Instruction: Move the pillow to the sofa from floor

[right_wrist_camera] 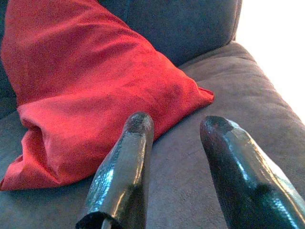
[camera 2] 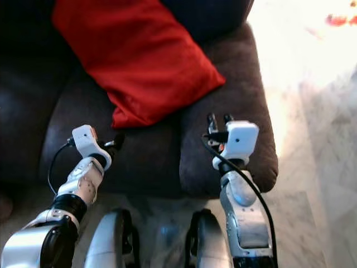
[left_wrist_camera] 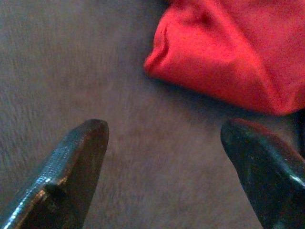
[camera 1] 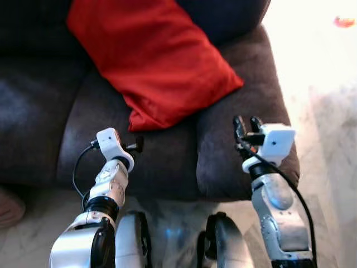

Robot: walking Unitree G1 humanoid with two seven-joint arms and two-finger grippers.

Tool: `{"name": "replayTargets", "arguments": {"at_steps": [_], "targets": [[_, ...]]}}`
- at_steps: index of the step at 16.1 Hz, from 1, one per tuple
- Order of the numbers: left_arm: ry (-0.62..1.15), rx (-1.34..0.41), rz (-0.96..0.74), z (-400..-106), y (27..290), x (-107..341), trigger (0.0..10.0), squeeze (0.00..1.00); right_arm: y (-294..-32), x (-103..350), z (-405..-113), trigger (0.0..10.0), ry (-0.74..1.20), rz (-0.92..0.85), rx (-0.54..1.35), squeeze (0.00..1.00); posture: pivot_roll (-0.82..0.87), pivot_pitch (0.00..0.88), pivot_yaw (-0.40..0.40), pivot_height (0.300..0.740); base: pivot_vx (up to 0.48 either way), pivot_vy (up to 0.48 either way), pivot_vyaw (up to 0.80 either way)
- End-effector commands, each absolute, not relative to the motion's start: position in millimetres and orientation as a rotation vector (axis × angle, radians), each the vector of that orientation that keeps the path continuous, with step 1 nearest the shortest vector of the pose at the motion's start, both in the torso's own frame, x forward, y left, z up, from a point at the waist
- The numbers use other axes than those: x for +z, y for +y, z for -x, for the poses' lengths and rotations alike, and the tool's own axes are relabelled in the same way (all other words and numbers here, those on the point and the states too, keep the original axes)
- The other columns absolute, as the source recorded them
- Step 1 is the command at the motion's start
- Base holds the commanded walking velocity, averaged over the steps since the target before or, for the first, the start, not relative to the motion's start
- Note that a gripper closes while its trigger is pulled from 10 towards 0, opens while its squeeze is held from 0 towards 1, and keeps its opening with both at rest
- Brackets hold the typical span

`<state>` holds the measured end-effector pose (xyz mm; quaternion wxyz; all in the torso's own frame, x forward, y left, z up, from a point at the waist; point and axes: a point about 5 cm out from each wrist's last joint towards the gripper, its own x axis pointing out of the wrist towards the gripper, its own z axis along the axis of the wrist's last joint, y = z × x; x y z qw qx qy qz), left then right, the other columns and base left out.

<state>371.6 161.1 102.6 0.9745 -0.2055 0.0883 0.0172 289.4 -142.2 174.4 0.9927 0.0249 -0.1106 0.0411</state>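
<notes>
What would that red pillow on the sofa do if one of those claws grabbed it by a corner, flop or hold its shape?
The red pillow would probably sag: its fabric is creased and bunched at the near corner. It looks plump, so likely light for its size. It lies on the sofa seat, leaning against the backrest, so a push should slide or crumple it, not roll it. The cloth looks matte, probably not slippery.

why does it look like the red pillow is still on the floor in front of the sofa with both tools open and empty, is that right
Not quite: the red pillow is not on the floor. It lies on the sofa, on the seat cushion and leaning against the backrest, as the left eye view shows. The rest holds: the left tool and right tool are both open and empty, short of the pillow.
</notes>
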Motion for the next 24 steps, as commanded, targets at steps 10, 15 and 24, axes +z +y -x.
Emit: {"name": "replayTargets", "arguments": {"at_steps": [10,15,24], "targets": [[0.029,-0.025,0.585,-387,146,131,10.0,1.0,-134,236,-260,10.0,-0.325,-0.107,0.108,0.0,-0.11,0.482,-0.022,0.631,0.0,0.0,0.0],[0.003,0.029,0.601,-392,145,140,10.0,0.0,-137,243,-248,10.0,-0.304,-0.099,0.105,0.0,-0.16,0.507,-0.042,0.631,0.0,0.0,0.0],[0.004,0.105,0.649,-401,155,156,10.0,0.0,-139,250,-235,10.0,-0.281,-0.086,0.109,0.0,-0.21,0.53,-0.059,0.631,0.0,0.0,0.0]]}}
